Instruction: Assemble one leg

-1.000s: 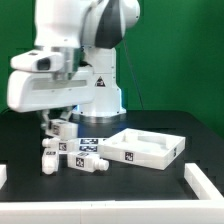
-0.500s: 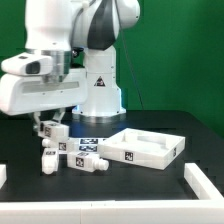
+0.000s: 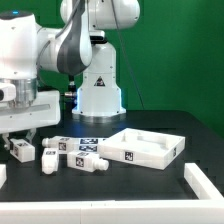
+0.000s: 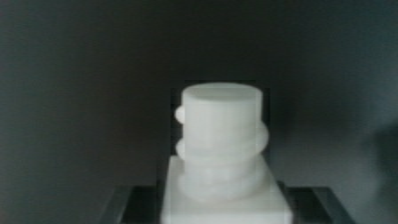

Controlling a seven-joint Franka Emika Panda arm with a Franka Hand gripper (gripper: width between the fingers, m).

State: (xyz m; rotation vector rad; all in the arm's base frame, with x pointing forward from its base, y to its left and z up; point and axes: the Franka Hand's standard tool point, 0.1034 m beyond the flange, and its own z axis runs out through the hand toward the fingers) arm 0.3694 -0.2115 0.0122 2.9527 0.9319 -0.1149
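Note:
My gripper (image 3: 21,144) is shut on one leg (image 3: 23,151), a chunky white peg with a black-and-white tag, and holds it just above the table at the exterior view's left. In the wrist view the leg (image 4: 221,135) stands out from between the dark fingers (image 4: 141,206) of my gripper (image 4: 221,208), its rounded end pointing away. Several other legs (image 3: 88,162) lie in a loose group on the black table, to the exterior view's right of my gripper. The flat white square panel (image 3: 147,149) with a raised rim lies further to the exterior view's right.
The robot base (image 3: 97,95) stands behind the parts. The marker board (image 3: 92,141) lies in front of it. A white strip (image 3: 205,184) sits at the front right and another (image 3: 3,175) at the front left edge.
The arm has swung to the exterior view's left and lowered, carrying one leg away from the group of legs. The other legs and the panel have not moved.

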